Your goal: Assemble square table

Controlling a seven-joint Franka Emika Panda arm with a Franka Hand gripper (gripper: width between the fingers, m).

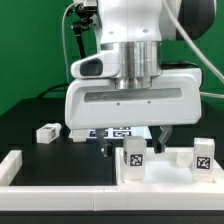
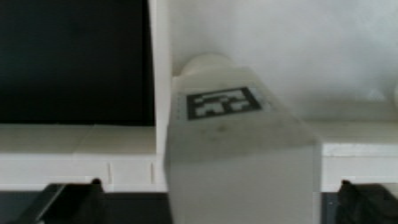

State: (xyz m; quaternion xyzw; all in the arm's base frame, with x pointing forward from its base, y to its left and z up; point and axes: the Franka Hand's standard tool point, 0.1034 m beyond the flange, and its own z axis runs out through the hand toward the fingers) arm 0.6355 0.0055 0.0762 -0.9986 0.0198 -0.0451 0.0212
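- The 2 black fingers (image 1: pixel 164 138) (image 2: pixel 54 200) are spread apart and released, grasping nothing.
- 1 finger stands on each side of a small white plastic block leg (image 1: pixel 133 156) (image 2: pixel 231 140). The leg is upright and bears a black-and-white tag. The wrist view shows a gap between it and each finger.
- This leg stands on the white plastic square tabletop with a raised rim (image 1: pixel 170 173), at the end toward the exterior view's left. Whether it sits in a socket cannot be told.
- A 2nd tagged white block leg (image 1: pixel 203 156) stands upright on the same tabletop, toward the exterior view's right.
- A 3rd small white block leg (image 1: pixel 47 132) lies on the black worktop (image 1: pixel 30 115), well apart, toward the exterior view's left.
- The marker board (image 1: pixel 120 131) lies flat behind the fingers, partly hidden.
- Long white bars (image 1: pixel 12 168) form a low fence along the near edge.
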